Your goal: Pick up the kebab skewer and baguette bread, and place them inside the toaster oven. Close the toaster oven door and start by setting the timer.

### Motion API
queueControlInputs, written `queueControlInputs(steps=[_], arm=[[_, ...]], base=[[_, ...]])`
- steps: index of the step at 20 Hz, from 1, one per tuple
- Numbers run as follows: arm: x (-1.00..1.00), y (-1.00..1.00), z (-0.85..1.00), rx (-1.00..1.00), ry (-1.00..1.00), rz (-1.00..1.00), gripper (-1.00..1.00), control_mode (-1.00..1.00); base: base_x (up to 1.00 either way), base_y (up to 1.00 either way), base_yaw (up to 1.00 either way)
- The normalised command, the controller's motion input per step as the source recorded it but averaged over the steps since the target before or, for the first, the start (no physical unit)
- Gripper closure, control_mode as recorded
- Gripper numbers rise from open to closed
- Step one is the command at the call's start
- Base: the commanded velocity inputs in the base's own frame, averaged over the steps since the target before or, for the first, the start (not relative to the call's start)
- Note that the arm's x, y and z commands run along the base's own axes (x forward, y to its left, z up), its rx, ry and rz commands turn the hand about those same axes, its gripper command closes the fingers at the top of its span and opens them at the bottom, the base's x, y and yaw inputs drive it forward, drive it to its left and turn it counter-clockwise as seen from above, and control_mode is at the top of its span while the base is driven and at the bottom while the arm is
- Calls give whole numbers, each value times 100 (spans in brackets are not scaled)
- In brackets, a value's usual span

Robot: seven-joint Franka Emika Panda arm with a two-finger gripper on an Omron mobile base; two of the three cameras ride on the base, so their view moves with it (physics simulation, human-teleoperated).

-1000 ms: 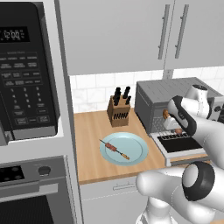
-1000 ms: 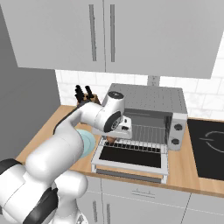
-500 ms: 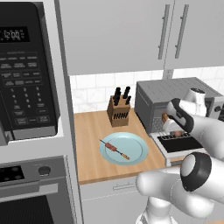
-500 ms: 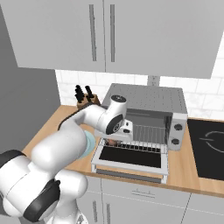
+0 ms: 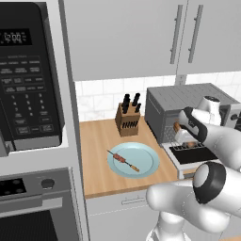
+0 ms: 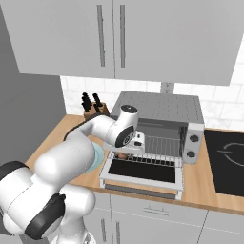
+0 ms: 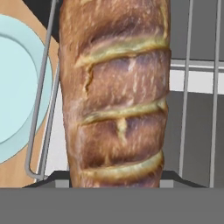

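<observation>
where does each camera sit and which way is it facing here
Left base view: behind the arm's left, looking forward and down at the counter, kebab skewer on the plate; white arm lower right.
Right base view: behind its right, facing the open toaster oven and toaster oven door; arm lower left.
Hand view: on the hand, looking along the gripper at the baguette bread over the wire rack.
Both base views share the oven, knife block and arm.

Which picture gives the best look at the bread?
The hand view: the baguette spans it top to bottom, crust slashes plain, over the oven's wire rack. In the left base view only a brown end peeks past the arm; the right base view shows a sliver.
</observation>
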Motion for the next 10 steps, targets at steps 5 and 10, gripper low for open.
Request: queueControlInputs(steps=[5, 10], arm=[[9, 0, 0, -1, -1, 0, 100, -100], [0, 0, -3, -3, 0, 0, -100, -100]], base=[[0, 0, 0], [0, 0, 0]])
